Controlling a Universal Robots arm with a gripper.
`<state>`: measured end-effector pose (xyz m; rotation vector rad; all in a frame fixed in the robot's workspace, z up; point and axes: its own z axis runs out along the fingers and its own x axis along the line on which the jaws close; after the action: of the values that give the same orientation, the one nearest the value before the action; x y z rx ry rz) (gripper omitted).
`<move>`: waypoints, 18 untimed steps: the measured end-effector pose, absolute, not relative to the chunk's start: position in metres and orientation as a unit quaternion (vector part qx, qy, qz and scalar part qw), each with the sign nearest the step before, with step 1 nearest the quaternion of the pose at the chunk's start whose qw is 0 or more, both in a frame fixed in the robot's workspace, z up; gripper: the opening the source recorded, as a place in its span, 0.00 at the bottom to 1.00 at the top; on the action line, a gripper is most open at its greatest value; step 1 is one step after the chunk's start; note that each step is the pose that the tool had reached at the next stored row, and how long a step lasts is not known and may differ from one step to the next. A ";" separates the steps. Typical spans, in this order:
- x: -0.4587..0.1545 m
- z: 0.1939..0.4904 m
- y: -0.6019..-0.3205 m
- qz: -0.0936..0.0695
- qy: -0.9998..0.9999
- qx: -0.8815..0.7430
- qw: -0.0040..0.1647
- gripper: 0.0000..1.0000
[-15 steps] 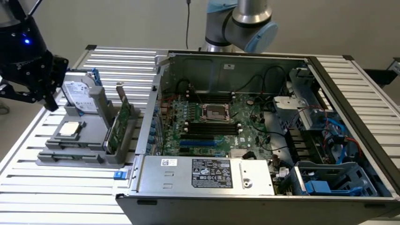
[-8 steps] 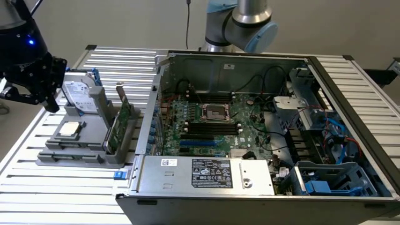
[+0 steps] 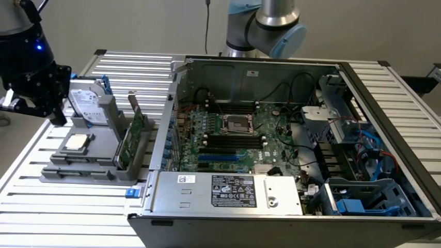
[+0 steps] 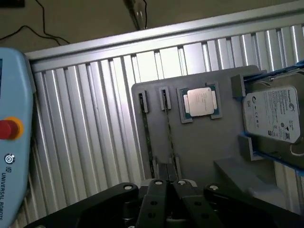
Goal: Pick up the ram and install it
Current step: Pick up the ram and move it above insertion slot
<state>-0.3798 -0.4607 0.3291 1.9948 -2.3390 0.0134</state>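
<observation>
Two ram strips stand on edge in narrow slots of the grey holder tray point(image 4: 199, 142); the nearer-to-centre ram point(image 4: 169, 135) and its twin point(image 4: 147, 137) look thin and dark green. In the exterior view the ram point(image 3: 76, 171) lies along the tray's front edge. My gripper point(image 4: 166, 189) hangs above the strips' near ends, fingers pressed together and holding nothing. In the exterior view the gripper point(image 3: 53, 114) hovers at the tray's far left corner, beside the hard drive point(image 3: 88, 106).
The tray also carries a CPU point(image 4: 199, 102), the silver-labelled hard drive point(image 4: 273, 114) and an upright green expansion card point(image 3: 134, 137). The open computer case point(image 3: 289, 201) with its motherboard slots point(image 3: 233, 139) lies to the exterior view's right. A teach pendant point(image 4: 14, 137) rests on the slatted table.
</observation>
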 end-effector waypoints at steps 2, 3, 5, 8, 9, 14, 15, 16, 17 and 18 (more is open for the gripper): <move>-0.380 0.328 -0.461 0.005 -0.748 0.663 0.034 0.11; -0.380 0.327 -0.461 0.005 -0.742 0.669 0.034 0.11; -0.380 0.326 -0.461 0.006 -0.730 0.683 0.033 0.11; -0.380 0.325 -0.461 0.007 -0.712 0.701 0.033 0.11; -0.380 0.325 -0.461 0.007 -0.710 0.703 0.033 0.12; -0.383 0.319 -0.461 0.008 -0.704 0.709 0.032 0.30; -0.384 0.317 -0.462 0.008 -0.704 0.710 0.032 0.36; -0.385 0.315 -0.462 0.008 -0.703 0.711 0.032 0.36; -0.386 0.313 -0.462 0.008 -0.702 0.711 0.032 0.36; -0.387 0.311 -0.462 0.008 -0.702 0.711 0.032 0.36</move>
<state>-0.3867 -0.4624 0.3114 2.1900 -2.1609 0.0246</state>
